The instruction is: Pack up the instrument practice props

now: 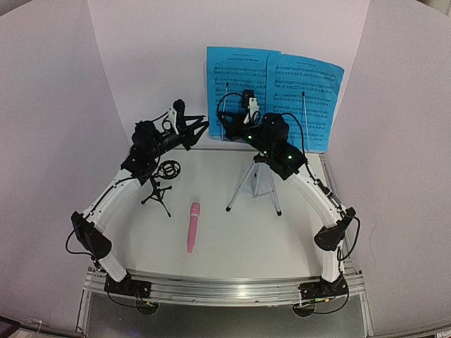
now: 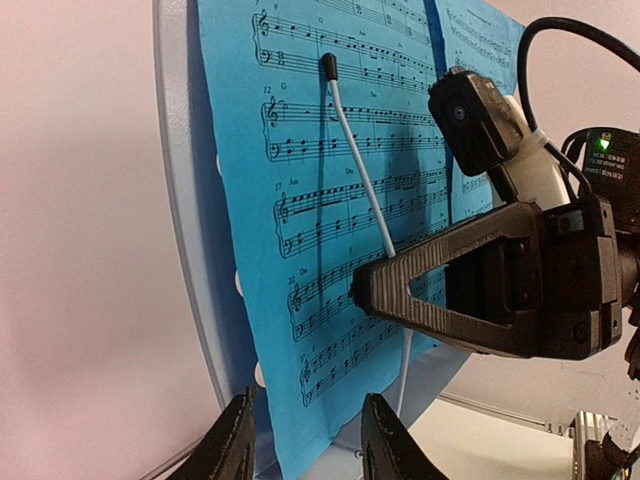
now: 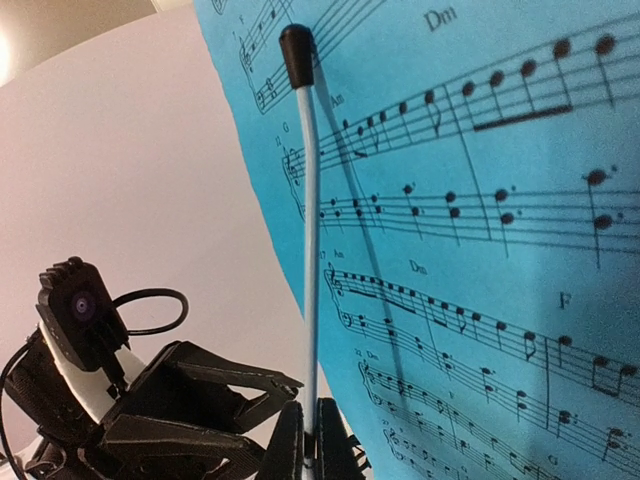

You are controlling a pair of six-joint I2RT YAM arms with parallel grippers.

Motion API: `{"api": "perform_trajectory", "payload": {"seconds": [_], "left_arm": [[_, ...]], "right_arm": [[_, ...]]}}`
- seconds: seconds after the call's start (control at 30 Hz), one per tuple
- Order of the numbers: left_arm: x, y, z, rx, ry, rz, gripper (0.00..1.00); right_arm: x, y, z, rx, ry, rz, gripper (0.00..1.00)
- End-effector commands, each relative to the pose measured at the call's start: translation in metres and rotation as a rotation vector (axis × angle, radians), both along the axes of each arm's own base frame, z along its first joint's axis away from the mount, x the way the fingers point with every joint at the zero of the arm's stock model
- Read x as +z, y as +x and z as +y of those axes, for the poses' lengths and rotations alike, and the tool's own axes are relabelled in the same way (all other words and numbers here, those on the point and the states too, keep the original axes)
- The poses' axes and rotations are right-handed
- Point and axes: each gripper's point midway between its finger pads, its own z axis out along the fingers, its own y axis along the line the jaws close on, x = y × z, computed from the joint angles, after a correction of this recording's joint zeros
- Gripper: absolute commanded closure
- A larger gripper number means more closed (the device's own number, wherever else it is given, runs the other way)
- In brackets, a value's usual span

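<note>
While the pale-blue perforated music stand (image 2: pixel 185 220) stands on its silver tripod (image 1: pixel 255 184) at twelve o'clock on the table (image 1: pixel 232 253), the blue sheet-music pages (image 1: pixel 275 88) rest against its desk, two sheets side by side. The right gripper (image 3: pixel 311 425) is closed down to a sliver on the left-hand retaining wire (image 3: pixel 310 230). It pinches the thin white rod low down, well below its black tip, where the rod crosses the left sheet. The left gripper (image 2: pixel 308 405) is spread wide and grips nothing. From its own wrist camera, the lower outer corner of the left sheet and the stand's rim sit in the gap between its jaws, and I cannot tell whether either jaw touches the paper. Overhead, the two grippers sit close together near the left sheet's lower edge, the left one at nine o'clock of the right. The small black tripod mic stand (image 1: pixel 161 184), ring mount on top, stands upright at nine o'clock of the silver tripod, well apart from it. The pink stick microphone (image 1: pixel 192 227) lies flat on the table at eight o'clock of the silver tripod and five o'clock of the mic stand, touching neither.
</note>
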Motion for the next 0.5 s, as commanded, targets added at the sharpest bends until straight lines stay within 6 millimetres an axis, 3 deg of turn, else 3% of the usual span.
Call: {"api": "perform_trajectory", "payload": {"seconds": [0.0, 0.2, 0.47], "left_arm": [[0.025, -0.006, 0.004, -0.030, -0.049, -0.056, 0.64], [0.022, 0.005, 0.010, 0.008, -0.035, -0.055, 0.64], [0.014, -0.004, -0.003, -0.094, -0.018, -0.033, 0.66]], "right_arm": [[0.005, -0.019, 0.012, 0.102, 0.009, -0.013, 1.00], [0.005, -0.021, 0.013, 0.114, 0.009, -0.020, 1.00], [0.004, -0.018, 0.012, 0.104, 0.021, -0.009, 1.00]]}}
